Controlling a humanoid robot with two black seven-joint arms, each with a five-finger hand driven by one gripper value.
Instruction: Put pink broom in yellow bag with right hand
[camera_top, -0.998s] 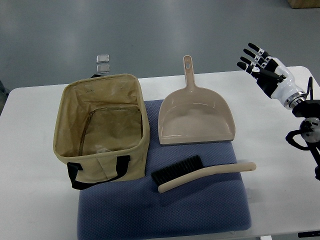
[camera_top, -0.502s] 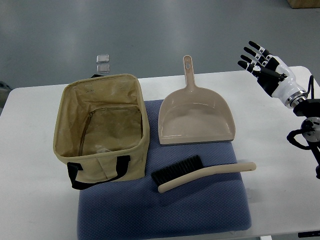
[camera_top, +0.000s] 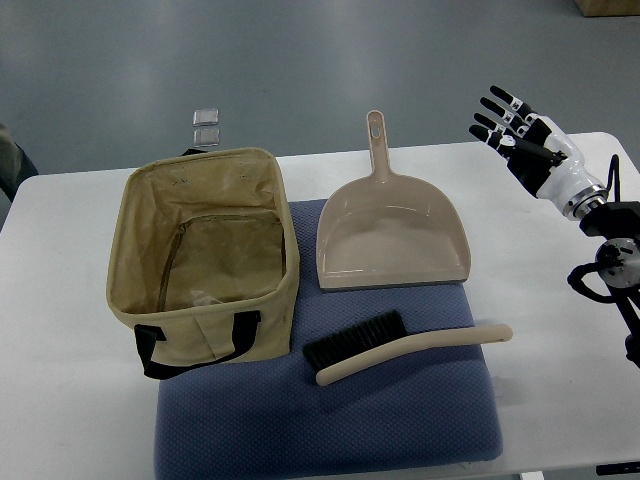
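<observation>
Pink broom (camera_top: 400, 346) lies flat on the blue mat (camera_top: 330, 420), bristles toward 9 o'clock and handle tip toward 3 o'clock, just below the dustpan (camera_top: 392, 235) and just right of the yellow bag (camera_top: 205, 262), untouched. Over the last second the right hand (camera_top: 520, 135) has only drifted slightly toward 10 o'clock; it hangs at the 2 o'clock corner of the table (camera_top: 70, 400), well apart from the broom, with its fingers spread and nothing in them. That small shift suggests the reach is only starting, and the grasp and the carry to the bag are both still to do. The bag stands open-mouthed at 9 o'clock, ready to take it. Count: one broom, one dustpan, one bag, one mat, two small clear squares (camera_top: 206, 126) on the floor beyond the table, and one robot hand; no left hand shows.
</observation>
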